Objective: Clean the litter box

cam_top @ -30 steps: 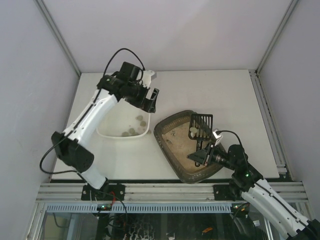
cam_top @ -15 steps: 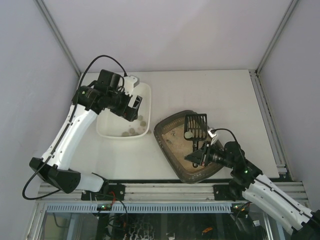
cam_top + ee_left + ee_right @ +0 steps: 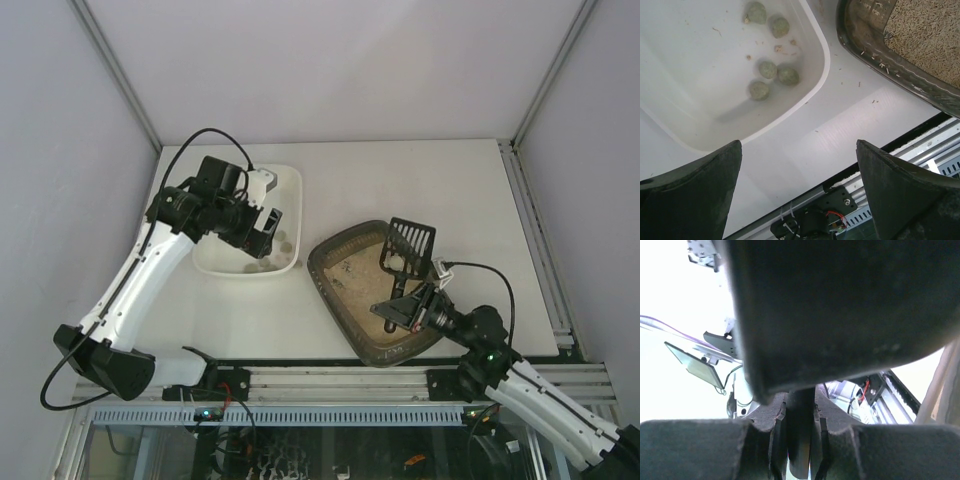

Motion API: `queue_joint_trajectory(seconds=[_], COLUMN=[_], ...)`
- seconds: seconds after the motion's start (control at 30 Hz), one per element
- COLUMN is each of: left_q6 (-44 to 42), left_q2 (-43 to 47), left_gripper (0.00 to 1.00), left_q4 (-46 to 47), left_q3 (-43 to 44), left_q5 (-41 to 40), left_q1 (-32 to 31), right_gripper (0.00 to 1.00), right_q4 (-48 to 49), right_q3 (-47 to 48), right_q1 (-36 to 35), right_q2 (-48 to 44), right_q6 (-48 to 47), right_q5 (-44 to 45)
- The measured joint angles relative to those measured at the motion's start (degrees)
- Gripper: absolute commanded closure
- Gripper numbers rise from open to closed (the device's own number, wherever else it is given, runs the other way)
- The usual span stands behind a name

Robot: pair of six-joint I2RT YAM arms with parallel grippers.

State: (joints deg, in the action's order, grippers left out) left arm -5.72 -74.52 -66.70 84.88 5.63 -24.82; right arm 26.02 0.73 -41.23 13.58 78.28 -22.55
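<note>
While over white table (image 3: pixel 430 180) amid pale walls (image 3: pixel 330 70), left hand (image 3: pixel 266 227) wide, right hand (image 3: pixel 397 311) tight on scoop (image 3: pixel 408 243)

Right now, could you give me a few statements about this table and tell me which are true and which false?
1. The white tray holds greenish clumps. True.
2. The left jaws are clamped on the white tray. False: they stand wide open and hold nothing.
3. The right jaws hold the black scoop. True.
4. The litter box has no litter in it. False: beige litter lies inside.
</note>
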Motion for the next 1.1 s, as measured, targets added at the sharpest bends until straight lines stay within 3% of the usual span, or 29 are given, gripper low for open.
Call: queue_joint_trajectory(seconds=[0.2, 0.47, 0.63, 0.77, 0.93, 1.1], left_q6=[0.0, -0.5, -1.0, -1.0, -0.3, 0.2], left_q2=[0.0, 0.0, 0.0, 0.1, 0.7, 4.9], left_gripper=[0.0, 0.0, 0.0, 0.0, 0.0, 0.0], left_q4=[0.7, 1.0, 1.1, 0.8, 1.6, 3.6], left_q3=[-0.7, -0.8, -1.6, -2.4, -2.8, -6.2], left_q5=[0.1, 0.6, 2.7, 7.6, 12.9, 15.3], left_q1=[0.1, 0.2, 1.0, 4.7, 10.1, 15.0], right_gripper=[1.0, 1.0, 1.0, 1.0, 1.0, 1.0], right_q4=[-1.8, -8.7, -11.3, -14.2, -17.0, -24.9], right_q3=[0.6, 5.2, 4.8, 5.5, 5.8, 15.8], right_q1=[-0.9, 2.4, 5.5, 2.1, 5.5, 6.1], right_q2=[7.3, 9.7, 6.6, 9.2, 9.6, 20.4], right_q6=[0.9, 0.0, -0.2, -2.3, -3.3, -8.5], right_q5=[-2.4, -5.3, -5.4, -6.1, -6.1, -6.8])
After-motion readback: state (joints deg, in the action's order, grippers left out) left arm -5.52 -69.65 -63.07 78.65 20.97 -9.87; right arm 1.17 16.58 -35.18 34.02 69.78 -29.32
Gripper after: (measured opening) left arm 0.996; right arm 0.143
